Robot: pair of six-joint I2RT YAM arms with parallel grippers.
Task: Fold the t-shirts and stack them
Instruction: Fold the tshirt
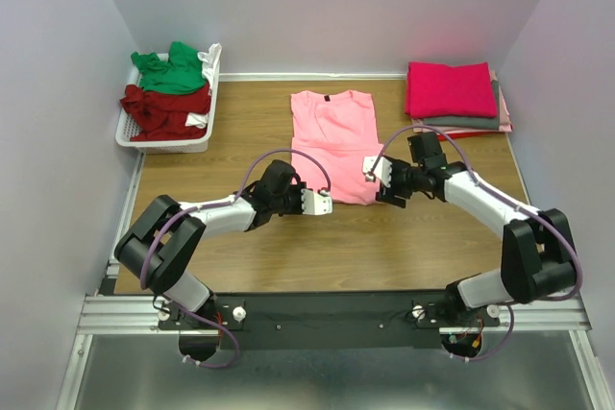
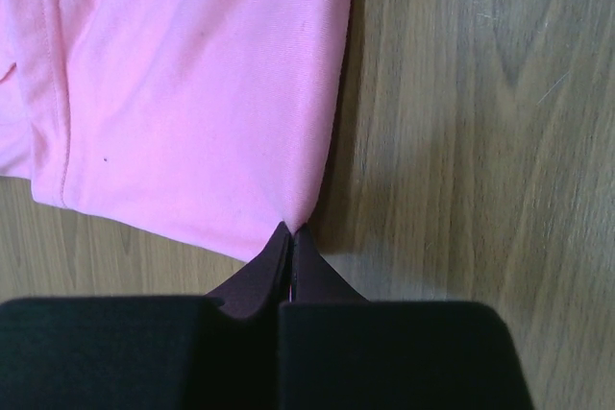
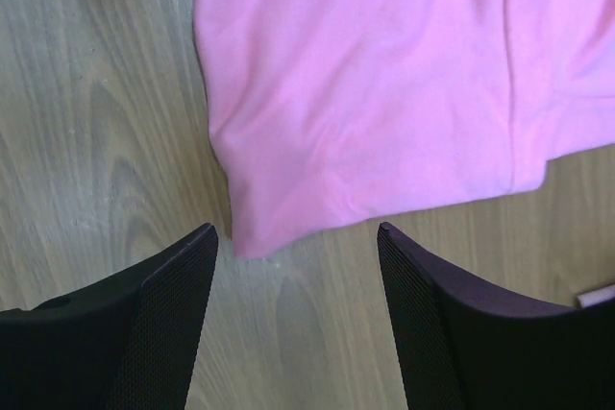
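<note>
Pink t-shirt flat on the table, collar far. Near-left hem corner pinched in the pressed-together tips of the left gripper. Near-right corner just ahead of the right gripper, between its spread jaws.

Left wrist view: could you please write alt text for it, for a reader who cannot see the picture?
The left gripper, black and shut tight, pinches the near corner of a light pink t-shirt. The shirt lies flat on a wooden table and fills the upper left of the view; bare wood shows to the right.
</note>
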